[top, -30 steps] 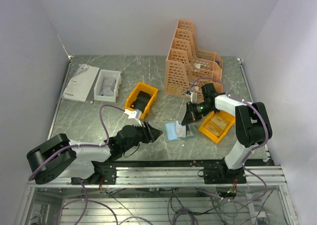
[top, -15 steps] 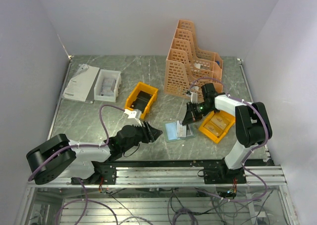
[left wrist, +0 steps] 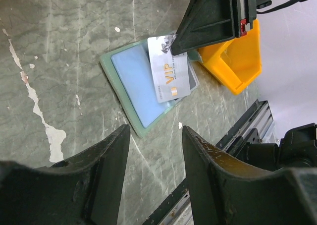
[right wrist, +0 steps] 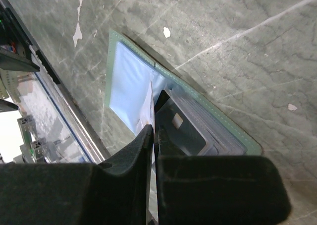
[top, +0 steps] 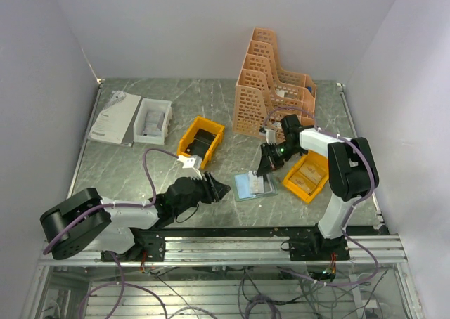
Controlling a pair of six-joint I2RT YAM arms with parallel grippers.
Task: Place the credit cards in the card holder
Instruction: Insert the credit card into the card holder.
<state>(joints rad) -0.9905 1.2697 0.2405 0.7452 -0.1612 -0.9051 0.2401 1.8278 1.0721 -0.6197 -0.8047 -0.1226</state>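
A credit card (left wrist: 171,76) is pinched edgewise in the right tool (right wrist: 152,132), slanted onto the open card holder (left wrist: 130,84) for pocketing; the left tool (left wrist: 156,136) is held wide.

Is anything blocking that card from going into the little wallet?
Nothing visible does. The right claw pinches the card directly over the open wallet, and the left claw sits off to the side, clear of both.
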